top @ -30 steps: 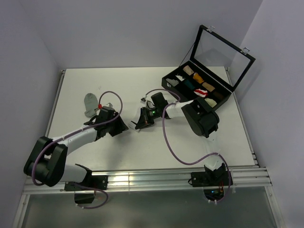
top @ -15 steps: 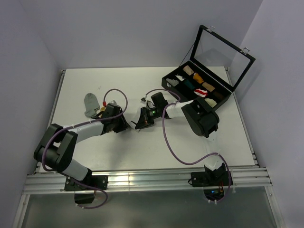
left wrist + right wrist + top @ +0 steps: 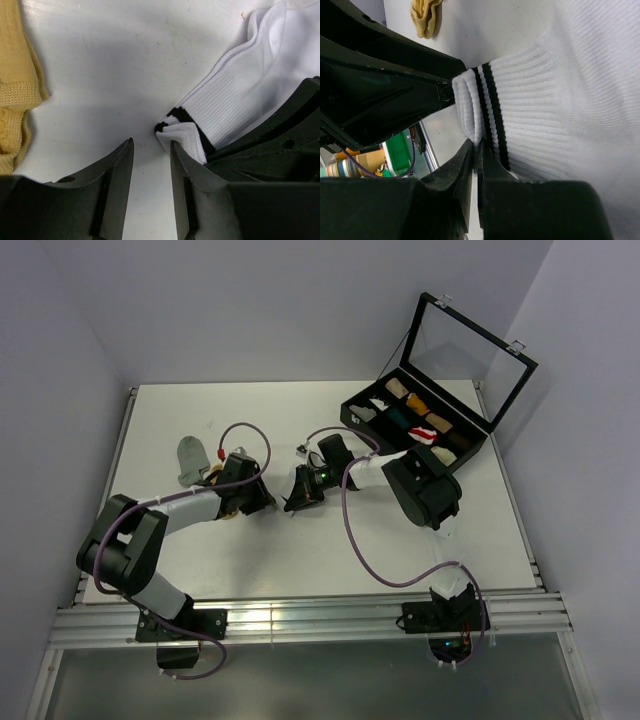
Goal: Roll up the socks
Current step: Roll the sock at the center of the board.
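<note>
The white sock (image 3: 240, 95) with two black cuff stripes lies flat on the table, its cuff end (image 3: 470, 107) folded over. My right gripper (image 3: 479, 147) is shut on that cuff edge. My left gripper (image 3: 150, 145) is open with only bare table between its fingers. Its right fingertip (image 3: 179, 155) touches the cuff fold from the side. In the top view the two grippers meet tip to tip, left gripper (image 3: 262, 500) and right gripper (image 3: 296, 496), and hide the white sock. The mustard-yellow sock (image 3: 15, 80) lies left of my left gripper. The grey sock (image 3: 190, 458) lies farther left.
A black compartmented case (image 3: 352, 416) with its glass lid (image 3: 470, 350) raised stands at the back right and holds several small fabric rolls. Purple cables loop over both arms. The table's metal rail (image 3: 320, 615) runs along the near edge.
My left gripper has moved right up to the white sock's cuff beside the right gripper, and its jaws have narrowed a little. The right gripper has kept its hold.
</note>
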Robot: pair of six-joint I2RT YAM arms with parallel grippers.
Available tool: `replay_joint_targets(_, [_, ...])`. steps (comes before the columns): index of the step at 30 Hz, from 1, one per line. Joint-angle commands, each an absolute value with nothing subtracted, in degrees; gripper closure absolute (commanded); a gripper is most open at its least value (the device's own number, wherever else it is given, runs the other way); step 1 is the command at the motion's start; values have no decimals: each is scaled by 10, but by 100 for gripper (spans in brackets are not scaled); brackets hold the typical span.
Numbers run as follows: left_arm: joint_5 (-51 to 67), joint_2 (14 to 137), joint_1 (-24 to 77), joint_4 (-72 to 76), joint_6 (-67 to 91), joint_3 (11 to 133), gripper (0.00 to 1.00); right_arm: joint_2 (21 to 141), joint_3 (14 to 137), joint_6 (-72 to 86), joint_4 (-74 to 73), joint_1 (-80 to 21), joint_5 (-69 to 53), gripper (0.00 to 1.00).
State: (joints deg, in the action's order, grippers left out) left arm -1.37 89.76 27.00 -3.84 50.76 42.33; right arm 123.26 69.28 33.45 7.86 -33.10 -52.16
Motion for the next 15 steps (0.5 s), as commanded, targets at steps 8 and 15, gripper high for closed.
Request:
replay_joint_targets(8, [-18, 896, 272, -17, 512, 445, 53, 1247, 697, 340, 98, -327, -528, 100])
replay_joint_targets(15, [-8, 912, 272, -18, 517, 454, 53, 1251, 702, 342, 95, -327, -529, 100])
